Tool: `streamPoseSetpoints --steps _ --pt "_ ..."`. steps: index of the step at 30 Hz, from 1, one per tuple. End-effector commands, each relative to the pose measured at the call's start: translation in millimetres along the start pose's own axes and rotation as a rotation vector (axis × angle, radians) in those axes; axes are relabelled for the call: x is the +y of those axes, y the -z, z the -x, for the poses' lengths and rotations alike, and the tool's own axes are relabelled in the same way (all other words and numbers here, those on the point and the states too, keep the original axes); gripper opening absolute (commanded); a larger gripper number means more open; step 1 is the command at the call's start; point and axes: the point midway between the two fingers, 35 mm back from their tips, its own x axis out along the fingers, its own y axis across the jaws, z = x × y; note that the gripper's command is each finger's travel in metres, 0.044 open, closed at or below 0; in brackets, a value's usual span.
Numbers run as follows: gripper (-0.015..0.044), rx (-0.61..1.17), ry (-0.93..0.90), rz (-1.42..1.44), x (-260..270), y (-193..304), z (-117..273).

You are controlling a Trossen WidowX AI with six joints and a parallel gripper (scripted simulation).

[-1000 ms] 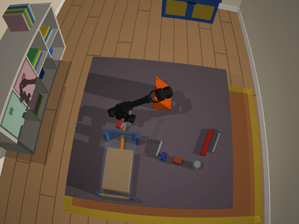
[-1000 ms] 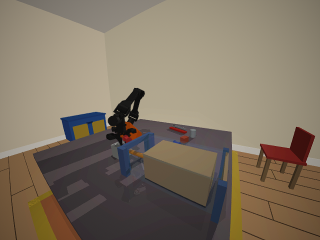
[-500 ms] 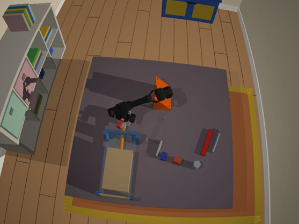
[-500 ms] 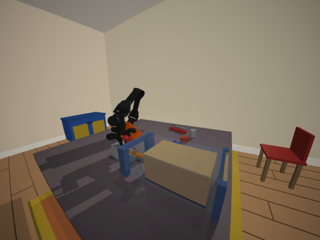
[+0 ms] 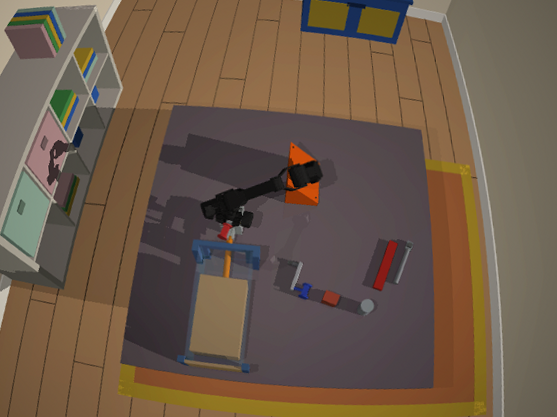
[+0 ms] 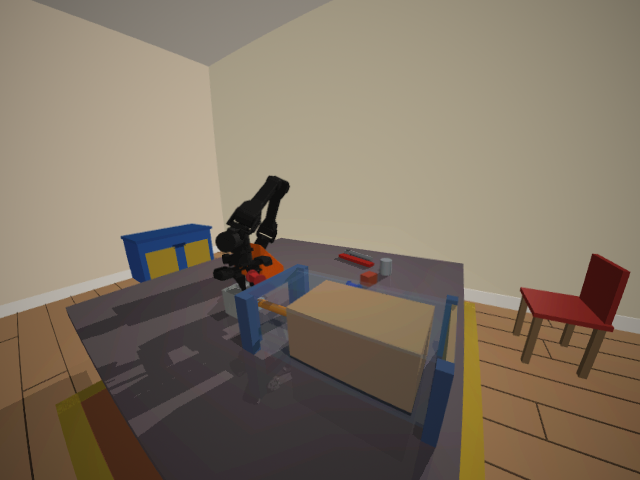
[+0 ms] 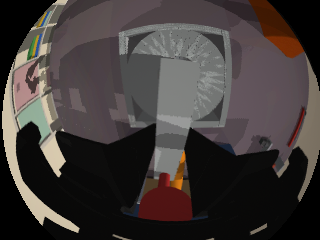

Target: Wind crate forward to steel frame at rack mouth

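The crate (image 5: 219,319) (image 6: 351,343) sits flat in the clear-panelled cubby. A gap lies between its front and the blue frame (image 5: 225,244) (image 6: 248,325) at the mouth. The orange strap (image 5: 227,265) (image 6: 272,306) (image 7: 178,175) runs from the crate toward the grey winch (image 6: 231,302) (image 7: 212,80). The winch handle, a grey crank arm (image 7: 176,95) with a red knob (image 5: 225,231) (image 6: 254,277) (image 7: 165,204), reaches over the winch top. My gripper (image 5: 231,224) (image 6: 244,279) (image 7: 171,130) is shut on the handle near the knob. The key and hole are hidden under the crank arm.
Right of the cubby are a grey crank-shaped tool (image 5: 295,275), a blue piece (image 5: 305,290), a red block (image 5: 330,298) (image 6: 368,277) and a grey cylinder (image 5: 366,305) (image 6: 385,266). A red bar (image 5: 385,265) (image 6: 355,259) and a grey wrench-like tool (image 5: 402,263) lie farther right.
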Motion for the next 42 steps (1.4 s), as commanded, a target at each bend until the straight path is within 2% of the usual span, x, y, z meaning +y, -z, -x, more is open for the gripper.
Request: streamPoseSetpoints --steps 1,42 --pt "0.0 -0.012 -0.003 -0.012 0.3 -0.9 -3.9" --pt "0.0 -0.012 -0.005 -0.031 0.7 -0.9 -4.4"
